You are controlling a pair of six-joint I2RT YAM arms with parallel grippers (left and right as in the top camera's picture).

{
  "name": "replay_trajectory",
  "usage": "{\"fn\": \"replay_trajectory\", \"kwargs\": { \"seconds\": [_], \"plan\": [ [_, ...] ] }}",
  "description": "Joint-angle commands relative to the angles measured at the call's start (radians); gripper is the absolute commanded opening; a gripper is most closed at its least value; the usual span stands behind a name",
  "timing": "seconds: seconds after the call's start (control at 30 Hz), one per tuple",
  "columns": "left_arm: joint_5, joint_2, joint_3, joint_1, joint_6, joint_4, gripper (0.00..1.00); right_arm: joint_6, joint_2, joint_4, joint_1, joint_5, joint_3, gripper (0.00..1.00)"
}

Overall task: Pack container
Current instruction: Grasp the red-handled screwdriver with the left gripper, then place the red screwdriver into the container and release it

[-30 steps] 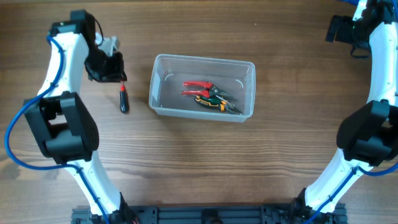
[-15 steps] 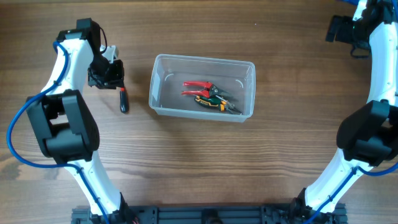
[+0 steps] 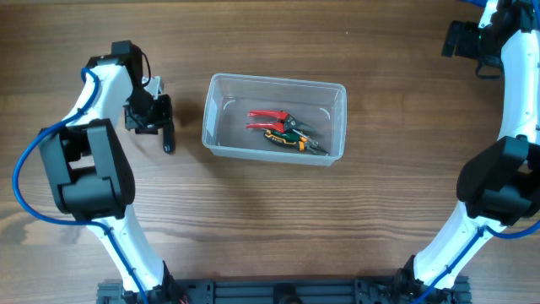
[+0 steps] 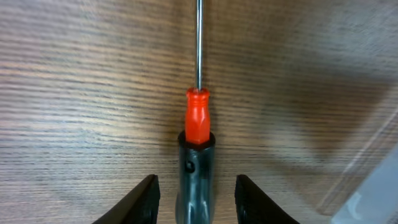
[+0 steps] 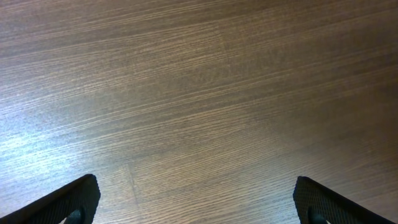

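Observation:
The clear plastic container (image 3: 211,108) stands mid-table and holds red-handled pliers (image 3: 268,117) and a green-and-orange hand tool (image 3: 293,138). A screwdriver (image 3: 169,142) with a black-and-red handle lies on the wood just left of it. My left gripper (image 3: 157,114) is open and sits over the screwdriver. In the left wrist view its fingers (image 4: 196,200) straddle the dark handle (image 4: 196,168) with a gap on each side, and the shaft points away. The container's corner (image 4: 370,180) shows at the right. My right gripper (image 3: 460,38) is open over bare wood (image 5: 199,200), far from both.
The wooden table carries only the container and the screwdriver. The arms' bases and a black rail (image 3: 270,291) stand along the near edge.
My left gripper has moved toward the near edge and slightly right, onto the screwdriver, and now covers its upper part. The screwdriver, the container and the right arm have not moved.

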Motion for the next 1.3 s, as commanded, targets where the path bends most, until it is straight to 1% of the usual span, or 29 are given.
{"fn": "replay_trajectory", "kwargs": {
  "seconds": [0.0,0.13,0.23,0.27,0.3,0.37,0.4,0.53,0.57,0.63,0.7,0.77,0.93,1.0,1.03,1.1,1.17,1.27],
  "plan": [
    [-0.005,0.004,-0.046,-0.003,-0.006,0.032,0.42,-0.003,-0.016,0.003,0.003,-0.013,0.01,1.0],
    [-0.003,0.004,-0.104,-0.005,-0.029,0.076,0.44,-0.003,-0.016,0.003,0.003,-0.013,0.01,1.0],
    [-0.002,0.004,-0.133,-0.005,-0.029,0.098,0.44,-0.003,-0.016,0.003,0.003,-0.013,0.01,1.0],
    [-0.001,0.004,-0.133,-0.005,-0.029,0.098,0.43,-0.003,-0.016,0.003,0.003,-0.013,0.01,1.0],
    [-0.001,0.004,-0.133,-0.005,-0.029,0.098,0.35,-0.003,-0.016,0.003,0.003,-0.013,0.01,1.0],
    [0.006,0.004,-0.133,-0.005,-0.029,0.096,0.15,-0.003,-0.016,0.003,0.003,-0.013,0.01,1.0],
    [0.014,0.004,-0.133,-0.005,-0.029,0.093,0.12,-0.003,-0.016,0.003,0.003,-0.013,0.01,1.0],
    [0.021,0.004,-0.133,-0.005,-0.029,0.094,0.08,-0.003,-0.016,0.003,0.003,-0.013,0.01,1.0],
    [0.021,0.004,-0.133,-0.005,-0.029,0.094,0.04,-0.003,-0.016,0.003,0.003,-0.013,0.01,1.0],
    [0.021,0.002,-0.117,-0.005,-0.029,0.087,0.04,-0.003,-0.016,0.003,0.003,-0.013,0.01,1.0],
    [0.02,-0.005,-0.065,-0.004,-0.028,0.058,0.04,-0.003,-0.016,0.003,0.003,-0.013,0.01,1.0],
    [0.016,-0.019,0.025,-0.003,-0.027,0.012,0.04,-0.003,-0.016,0.003,0.003,-0.013,0.01,1.0],
    [0.027,-0.069,0.314,-0.005,-0.021,-0.088,0.04,-0.003,-0.016,0.003,0.003,-0.013,0.01,1.0],
    [0.08,-0.093,0.445,-0.016,-0.016,-0.117,0.04,-0.003,-0.016,0.003,0.003,-0.013,0.01,1.0],
    [0.126,-0.101,0.483,-0.024,0.013,-0.126,0.04,-0.003,-0.016,0.003,0.003,-0.013,0.01,1.0],
    [0.262,-0.13,0.537,-0.056,0.114,-0.136,0.04,-0.003,-0.016,0.003,0.003,-0.013,0.01,1.0],
    [0.361,-0.16,0.54,-0.115,0.257,-0.146,0.04,-0.003,-0.016,0.003,0.003,-0.013,0.01,1.0],
    [0.385,-0.165,0.54,-0.217,0.456,-0.212,0.04,-0.003,-0.016,0.003,0.003,-0.013,0.01,1.0]
  ]
}}
